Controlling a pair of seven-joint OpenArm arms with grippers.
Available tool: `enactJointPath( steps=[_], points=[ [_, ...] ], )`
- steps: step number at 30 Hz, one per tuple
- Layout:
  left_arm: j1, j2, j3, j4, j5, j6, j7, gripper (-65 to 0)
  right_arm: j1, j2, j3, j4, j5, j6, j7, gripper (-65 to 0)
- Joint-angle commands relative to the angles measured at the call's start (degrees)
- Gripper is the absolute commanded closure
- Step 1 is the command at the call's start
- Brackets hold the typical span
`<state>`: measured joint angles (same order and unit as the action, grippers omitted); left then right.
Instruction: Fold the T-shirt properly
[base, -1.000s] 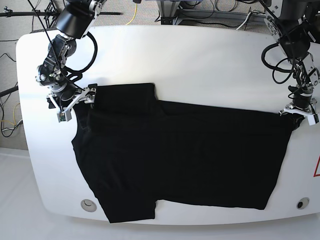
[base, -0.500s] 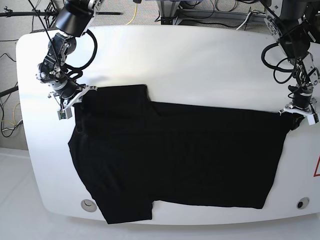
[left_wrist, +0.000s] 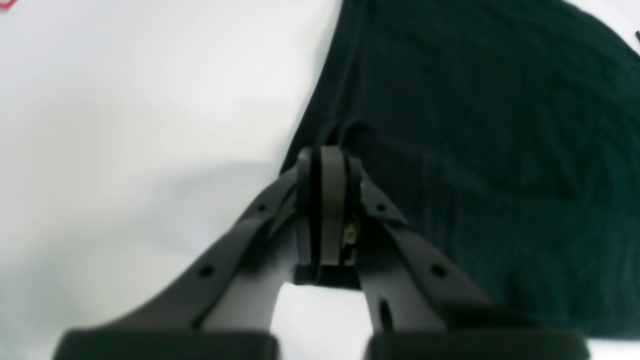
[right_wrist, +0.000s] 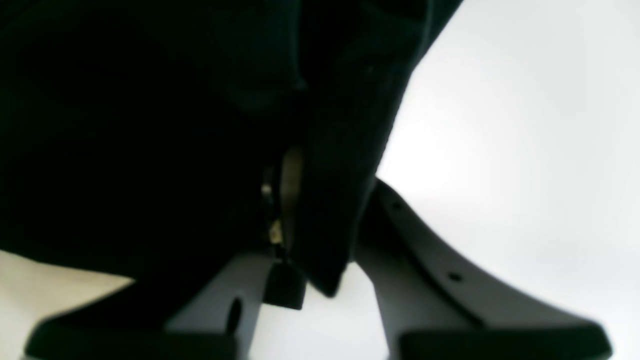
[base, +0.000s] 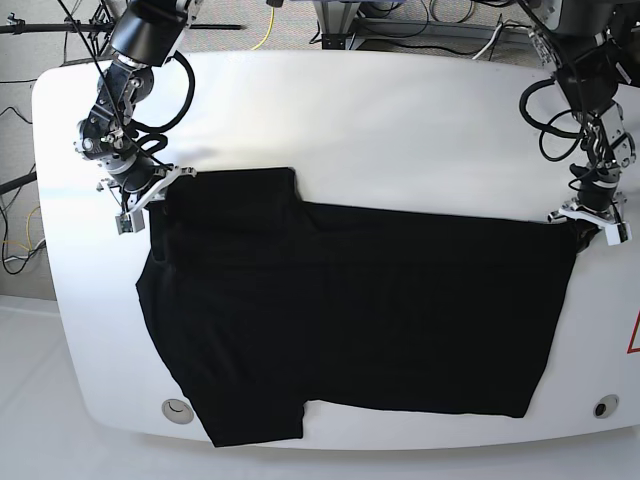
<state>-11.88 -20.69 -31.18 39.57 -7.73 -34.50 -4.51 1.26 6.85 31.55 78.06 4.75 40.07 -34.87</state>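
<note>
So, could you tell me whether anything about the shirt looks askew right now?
Yes: the T-shirt lies slightly crooked on the table, and its front sleeve hangs over the near edge. Both grippers pinch its far corners.

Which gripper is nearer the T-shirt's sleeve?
Right. The right gripper pinches the T-shirt beside its upper sleeve; the left gripper grips the far hem corner.

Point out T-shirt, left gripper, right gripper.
T-shirt (base: 380, 310), base view, middle of the body.
left gripper (base: 583, 217), base view, between fingertips at the hem corner.
right gripper (base: 148, 192), base view, between fingertips at the sleeve edge.
</note>
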Motion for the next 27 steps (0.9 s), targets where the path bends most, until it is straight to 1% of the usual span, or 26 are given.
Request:
enactJointPath(
  steps=[1, 12, 15, 18, 20, 21, 24, 27],
  points=[
    [-1.0, -1.25, -0.16, 1.0, -0.93, -0.27, -1.51, 0.0, 0.11, 0.58, 0.05, 0.58, -0.93, -0.07, -1.74, -10.1],
    [-1.18, -1.25, 0.1, 1.0, -0.84, -0.36, -1.51, 0.0, 0.11, 0.58, -0.12, 0.58, -0.93, -0.07, -1.74, -10.3],
    [-1.26, -1.51, 1.51, 1.0, -0.84, -0.36, -1.51, -0.9, 0.11, 0.58, -0.21, 0.58, -0.93, -0.07, -1.74, -10.3],
    [-1.26, -1.51, 2.65, 1.26, -0.93, -0.44, -1.51, -7.9, 0.11, 0.58, -0.21, 0.58, -0.93, -0.07, -1.74, -10.3],
    [-1.26, -1.51, 2.65, 1.35, -1.02, -0.44, -1.51, -14.7, 0.11, 0.58, -0.21, 0.58, -0.93, -0.07, -1.74, -10.3],
    [-1.35, -1.51, 2.65, 1.35, -1.11, -0.44, -1.51, -18.3, 0.11, 0.58, -0.21, 0.58, -0.93, -0.07, -1.74, -10.3],
    [-1.35, -1.51, 2.39, 1.35, -1.2, -0.44, -1.6, -31.9, 0.02, 0.58, -0.21, 0.58, -0.93, -0.07, -1.74, -10.3],
    [-1.44, -1.33, 2.3, 1.35, -1.28, -0.44, -2.39, -43.5, 0.02, 0.58, -0.21, 0.58, -0.84, -0.07, -1.74, -10.5]
  ],
)
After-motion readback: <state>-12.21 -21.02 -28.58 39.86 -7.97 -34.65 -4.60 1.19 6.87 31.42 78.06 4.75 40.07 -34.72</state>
